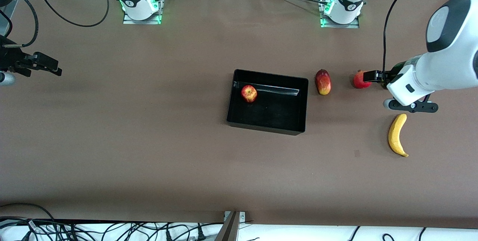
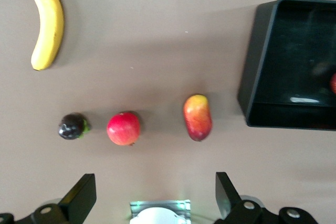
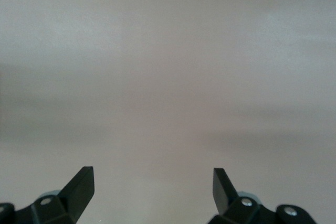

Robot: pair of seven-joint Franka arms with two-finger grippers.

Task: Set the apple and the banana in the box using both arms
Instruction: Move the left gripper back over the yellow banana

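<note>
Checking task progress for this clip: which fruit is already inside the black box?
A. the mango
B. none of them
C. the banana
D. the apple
D: the apple lies in the box, while the banana lies on the table, nearer the front camera than the left hand.

The worktop [image 1: 149, 140] is matt brown, smooth and even. The box [image 1: 298, 101] looks like glossy black plastic, catching a bright streak of light. The apple [image 1: 248, 93] and banana [image 1: 397, 135] have smooth, faintly shiny skins.
</note>
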